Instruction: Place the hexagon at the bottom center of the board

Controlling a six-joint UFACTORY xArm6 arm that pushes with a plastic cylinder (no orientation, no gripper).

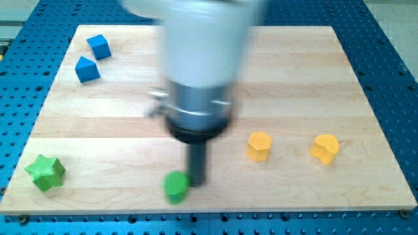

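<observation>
A yellow hexagon block (258, 145) lies on the wooden board (117, 143), right of centre and a little above the bottom edge. My tip (196, 182) is at the bottom centre of the board, left of the hexagon and apart from it. The tip touches or nearly touches the right side of a small green round block (176, 186). The arm's blurred body hides the board's upper middle.
A yellow heart-like block (324, 148) lies right of the hexagon. A green star block (45, 172) sits at the bottom left. Two blue blocks (98, 46) (87, 68) sit at the top left. Blue perforated table surrounds the board.
</observation>
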